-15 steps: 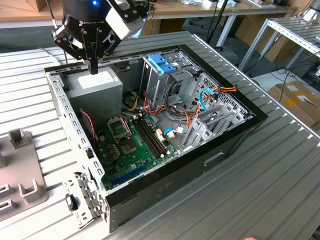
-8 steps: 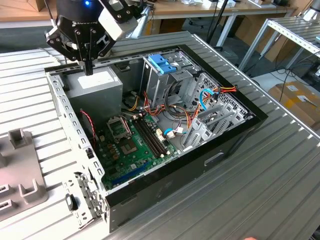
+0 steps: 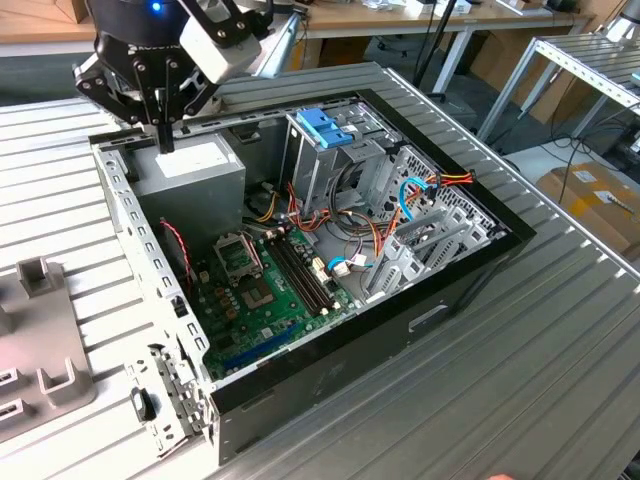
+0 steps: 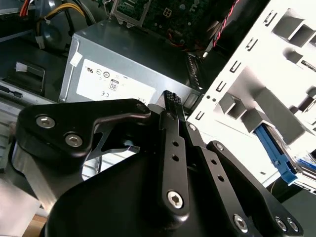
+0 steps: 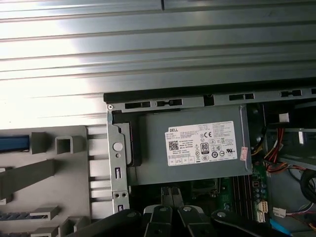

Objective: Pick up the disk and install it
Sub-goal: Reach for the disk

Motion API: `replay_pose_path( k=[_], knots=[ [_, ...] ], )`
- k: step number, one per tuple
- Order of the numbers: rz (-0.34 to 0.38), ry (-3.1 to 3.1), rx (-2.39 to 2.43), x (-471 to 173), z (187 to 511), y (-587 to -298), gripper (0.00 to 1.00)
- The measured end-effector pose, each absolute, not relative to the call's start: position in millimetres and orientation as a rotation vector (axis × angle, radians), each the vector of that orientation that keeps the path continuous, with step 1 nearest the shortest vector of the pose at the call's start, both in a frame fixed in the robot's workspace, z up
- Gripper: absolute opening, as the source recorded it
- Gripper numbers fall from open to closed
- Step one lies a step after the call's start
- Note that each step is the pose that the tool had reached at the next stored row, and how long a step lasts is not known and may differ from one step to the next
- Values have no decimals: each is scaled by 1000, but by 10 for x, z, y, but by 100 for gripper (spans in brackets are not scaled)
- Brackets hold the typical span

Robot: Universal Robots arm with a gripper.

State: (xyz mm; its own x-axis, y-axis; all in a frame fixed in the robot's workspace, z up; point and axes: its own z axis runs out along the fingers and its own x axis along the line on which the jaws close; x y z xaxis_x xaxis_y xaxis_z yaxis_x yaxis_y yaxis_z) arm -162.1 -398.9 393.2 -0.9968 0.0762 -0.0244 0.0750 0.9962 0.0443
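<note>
My gripper (image 3: pixel 165 138) hangs over the back left corner of the open computer case (image 3: pixel 470 275), just above the grey power-supply box (image 3: pixel 195 172). Its black fingers are shut together with nothing between them; both wrist views show the closed gripper (image 4: pixel 169 97) (image 5: pixel 171 193) over that box (image 5: pixel 197 145). The disk (image 4: pixel 274 149) shows as a light-blue rail with a sliver of blue-and-white label, resting in the pale grey holder (image 4: pixel 247 94) beside the case. In the first wrist view a blue strip of the disk (image 5: pixel 14 143) lies at the holder's (image 5: pixel 59 168) far end.
Inside the case are a green motherboard (image 3: pixel 265 290), bundled cables (image 3: pixel 400 215) and a tall metal cage topped by a blue plastic bracket (image 3: pixel 325 125). The case sits on a ribbed metal table (image 3: pixel 540 380). The grey holder (image 3: pixel 35 350) lies at the exterior view's left.
</note>
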Motion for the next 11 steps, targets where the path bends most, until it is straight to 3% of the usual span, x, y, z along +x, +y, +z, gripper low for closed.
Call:
replay_pose_path(
  k=[11],
  knots=[
    [68, 3112, 118, -1648, 3932, -3989, 11]
  ],
)
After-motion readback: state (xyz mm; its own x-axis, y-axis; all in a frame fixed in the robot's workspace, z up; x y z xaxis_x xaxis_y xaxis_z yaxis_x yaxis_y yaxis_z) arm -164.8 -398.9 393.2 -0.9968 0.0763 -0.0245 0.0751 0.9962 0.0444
